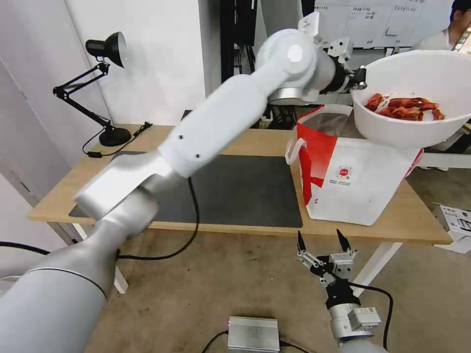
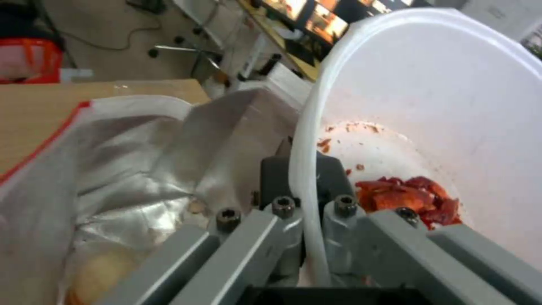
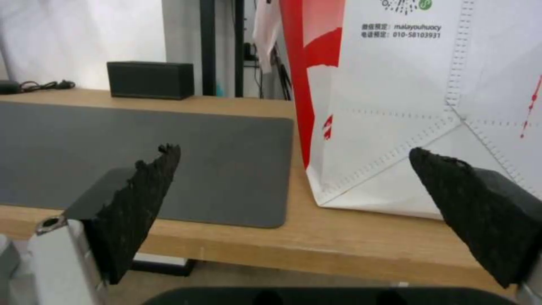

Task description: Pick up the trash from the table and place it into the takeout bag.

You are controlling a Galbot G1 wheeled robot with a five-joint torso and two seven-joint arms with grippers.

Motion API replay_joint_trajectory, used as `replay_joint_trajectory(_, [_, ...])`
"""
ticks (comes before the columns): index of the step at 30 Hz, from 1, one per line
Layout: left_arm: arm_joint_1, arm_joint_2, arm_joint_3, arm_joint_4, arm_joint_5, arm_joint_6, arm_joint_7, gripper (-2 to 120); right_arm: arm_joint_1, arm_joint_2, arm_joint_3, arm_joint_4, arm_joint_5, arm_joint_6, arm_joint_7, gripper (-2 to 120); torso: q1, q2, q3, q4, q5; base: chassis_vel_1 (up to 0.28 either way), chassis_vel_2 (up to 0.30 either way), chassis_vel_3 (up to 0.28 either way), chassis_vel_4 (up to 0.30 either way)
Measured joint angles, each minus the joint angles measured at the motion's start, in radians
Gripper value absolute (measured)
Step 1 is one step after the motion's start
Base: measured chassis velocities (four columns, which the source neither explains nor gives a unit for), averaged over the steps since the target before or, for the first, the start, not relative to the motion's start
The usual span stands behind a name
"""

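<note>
Left end effector (image 2: 305,199) clamping white bowl (image 1: 417,88) rim above takeout bag (image 1: 358,181), right end effector (image 1: 322,243) spread

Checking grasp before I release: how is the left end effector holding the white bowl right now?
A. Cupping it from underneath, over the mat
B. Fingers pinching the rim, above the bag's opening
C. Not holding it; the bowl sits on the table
B. The left end effector clamps the white bowl by its rim, over the open takeout bag.
</note>
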Motion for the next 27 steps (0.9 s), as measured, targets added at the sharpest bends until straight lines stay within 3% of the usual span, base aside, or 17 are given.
replay_joint_trajectory(20, [0.006,0.001,0.052,0.033,-0.015,-0.199,-0.157,0,0.000,0.000,0.000,0.000,0.000,0.000,0.000,100,0.000,0.000,0.000,0.0003,-0.0003,0.000,0.000,0.000,0.000])
replay_joint_trajectory(27, [0.042,0.001,0.087,0.047,0.018,-0.258,-0.247,0,0.000,0.000,0.000,0.000,0.000,0.000,0.000,100,0.000,0.000,0.000,0.0003,-0.0003,0.000,0.000,0.000,0.000])
